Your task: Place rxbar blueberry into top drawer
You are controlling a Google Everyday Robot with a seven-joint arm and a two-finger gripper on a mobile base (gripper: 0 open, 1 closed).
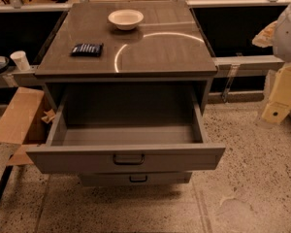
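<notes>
The rxbar blueberry is a small flat dark bar with pale lettering. It lies on the left part of the cabinet's top. The top drawer is pulled wide open below the top, with its dark handle at the middle of the front panel; its inside looks empty. My arm comes in at the right edge, and the gripper, a cream-coloured part, hangs there to the right of the cabinet, far from the bar and beside the drawer.
A round cream bowl stands at the back of the cabinet top. A lower drawer front is shut. Cardboard lies on the floor at left. A white cup stands on a ledge at left.
</notes>
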